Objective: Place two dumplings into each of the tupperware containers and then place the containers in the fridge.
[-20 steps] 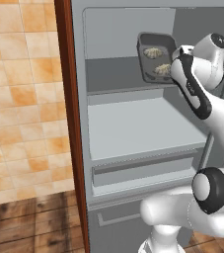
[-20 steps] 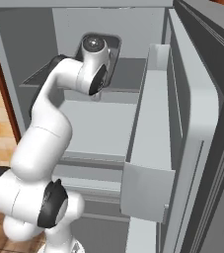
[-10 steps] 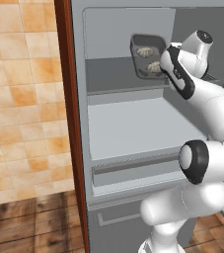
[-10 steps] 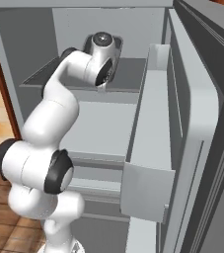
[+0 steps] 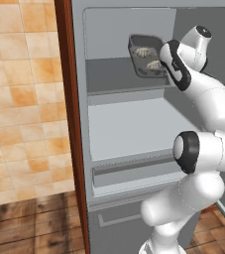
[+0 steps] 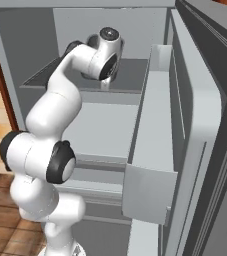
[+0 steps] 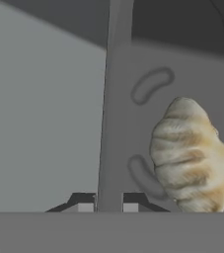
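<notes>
Pinching the rim of the dark tray with nearly closed jaws, your gripper is holding it tilted above the fridge's upper shelf, two dumplings sitting inside it.

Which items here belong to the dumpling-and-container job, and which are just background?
Part of the job:
- dark grey container, held tilted at the fridge's upper shelf
- two dumplings inside it
- fridge, door open
- pincer, shut on the container's rim

Background:
- tiled wall
- wooden floor
- fridge door bin
</notes>
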Controlling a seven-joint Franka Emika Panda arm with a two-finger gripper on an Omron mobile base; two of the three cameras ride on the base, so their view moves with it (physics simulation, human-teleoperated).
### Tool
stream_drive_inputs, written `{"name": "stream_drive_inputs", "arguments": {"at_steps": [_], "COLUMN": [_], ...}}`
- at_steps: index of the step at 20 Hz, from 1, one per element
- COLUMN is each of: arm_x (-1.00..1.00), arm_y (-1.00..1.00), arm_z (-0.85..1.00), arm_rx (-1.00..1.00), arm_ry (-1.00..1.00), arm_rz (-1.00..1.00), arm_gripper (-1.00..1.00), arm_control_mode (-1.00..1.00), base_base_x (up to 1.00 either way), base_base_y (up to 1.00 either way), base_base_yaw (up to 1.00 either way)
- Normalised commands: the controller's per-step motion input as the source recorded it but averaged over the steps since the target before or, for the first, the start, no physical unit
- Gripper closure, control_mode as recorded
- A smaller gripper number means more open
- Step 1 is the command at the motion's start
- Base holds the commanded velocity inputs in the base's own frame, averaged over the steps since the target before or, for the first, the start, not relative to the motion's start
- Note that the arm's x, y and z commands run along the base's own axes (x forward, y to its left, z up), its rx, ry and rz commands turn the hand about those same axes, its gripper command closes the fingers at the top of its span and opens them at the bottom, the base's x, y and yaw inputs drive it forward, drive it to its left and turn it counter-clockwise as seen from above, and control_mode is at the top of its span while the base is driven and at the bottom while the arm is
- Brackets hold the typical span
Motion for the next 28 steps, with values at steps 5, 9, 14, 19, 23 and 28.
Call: {"name": "stream_drive_inputs", "arguments": {"at_steps": [5, 9, 14, 19, 23, 28], "arm_x": [0.00, 0.00, -0.01, -0.40, -1.00, -1.00], "arm_y": [0.00, 0.00, 0.00, 0.00, 0.00, 0.20], "arm_z": [0.00, 0.00, -0.05, -0.04, 0.15, 0.17], "arm_rx": [0.00, 0.00, 0.00, 0.00, -0.02, -0.09], "arm_ry": [0.00, -0.02, -0.22, -0.21, -0.07, 0.00], "arm_rz": [0.00, 0.00, 0.00, 0.00, 0.00, 0.00], "arm_gripper": [1.00, -1.00, -1.00, -1.00, -1.00, -1.00], "arm_control_mode": [-1.00, -1.00, -1.00, -1.00, -1.00, -1.00], "base_base_x": [0.00, 0.00, 0.00, 0.00, 0.00, 0.00], "base_base_y": [0.00, 0.00, 0.00, 0.00, 0.00, 0.00], "base_base_yaw": [0.00, 0.00, 0.00, 0.00, 0.00, 0.00]}}
